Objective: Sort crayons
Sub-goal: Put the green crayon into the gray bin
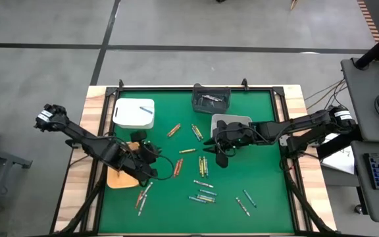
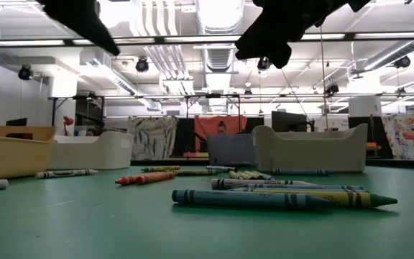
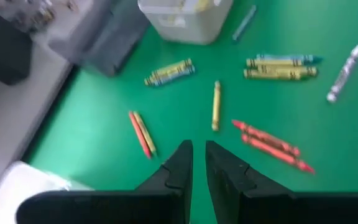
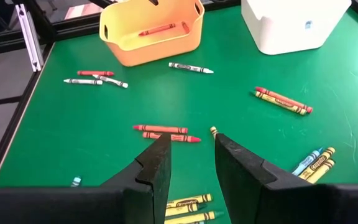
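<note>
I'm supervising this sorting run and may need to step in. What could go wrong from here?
The right gripper hangs open above a yellow crayon lying close to two red crayons; it might catch the wrong one or nudge them. The left gripper, nearly closed and empty, sits over the mat beside the orange bin, so it could bump it.

— What covers your table point(image 1: 268, 197)?
— Green matting, with loose crayons point(image 1: 202, 166) scattered across its middle.
— And around them?
— You see a white bin point(image 1: 134, 113), dark tray point(image 1: 210, 99), grey bin point(image 1: 229, 121) and orange bin point(image 1: 118, 178).
</note>
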You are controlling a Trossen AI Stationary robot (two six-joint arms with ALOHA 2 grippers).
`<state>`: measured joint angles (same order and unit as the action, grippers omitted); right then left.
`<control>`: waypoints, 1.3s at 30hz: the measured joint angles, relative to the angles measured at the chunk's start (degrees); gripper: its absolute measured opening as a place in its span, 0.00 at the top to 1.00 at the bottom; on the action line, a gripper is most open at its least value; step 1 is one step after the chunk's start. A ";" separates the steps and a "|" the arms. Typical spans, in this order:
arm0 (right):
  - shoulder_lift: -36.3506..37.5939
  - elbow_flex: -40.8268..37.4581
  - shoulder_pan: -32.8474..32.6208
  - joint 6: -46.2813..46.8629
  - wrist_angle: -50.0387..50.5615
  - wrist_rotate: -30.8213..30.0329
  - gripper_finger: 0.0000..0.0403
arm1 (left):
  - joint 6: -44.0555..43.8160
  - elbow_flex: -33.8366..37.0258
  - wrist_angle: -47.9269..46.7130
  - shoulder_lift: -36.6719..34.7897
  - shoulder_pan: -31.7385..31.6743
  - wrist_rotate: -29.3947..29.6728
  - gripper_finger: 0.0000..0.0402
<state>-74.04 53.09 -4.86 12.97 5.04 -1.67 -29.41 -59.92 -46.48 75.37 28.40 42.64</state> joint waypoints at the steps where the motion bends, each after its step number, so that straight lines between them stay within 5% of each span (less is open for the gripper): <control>1: 0.00 -0.03 0.00 0.00 0.01 0.00 0.72 | 0.68 0.00 0.71 0.33 0.00 0.87 0.93; 16: 0.00 -0.69 0.00 0.19 -2.07 -0.74 0.72 | 2.43 0.42 4.51 7.42 -0.51 3.49 0.94; 22: -1.95 -0.35 0.02 0.45 -5.68 -4.88 0.72 | 11.49 1.62 12.96 9.24 -0.61 2.91 0.98; 30: -11.75 6.63 0.00 -5.16 -6.50 -4.33 0.72 | 25.72 6.70 30.27 4.55 -3.58 -4.16 1.00; 39: -21.95 18.34 0.00 -9.58 4.40 -4.32 0.72 | 28.95 16.02 41.32 -4.67 -6.42 -8.77 1.00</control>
<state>-96.00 71.43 -4.86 3.39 9.45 -6.00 -0.46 -43.91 -5.15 70.70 21.98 33.87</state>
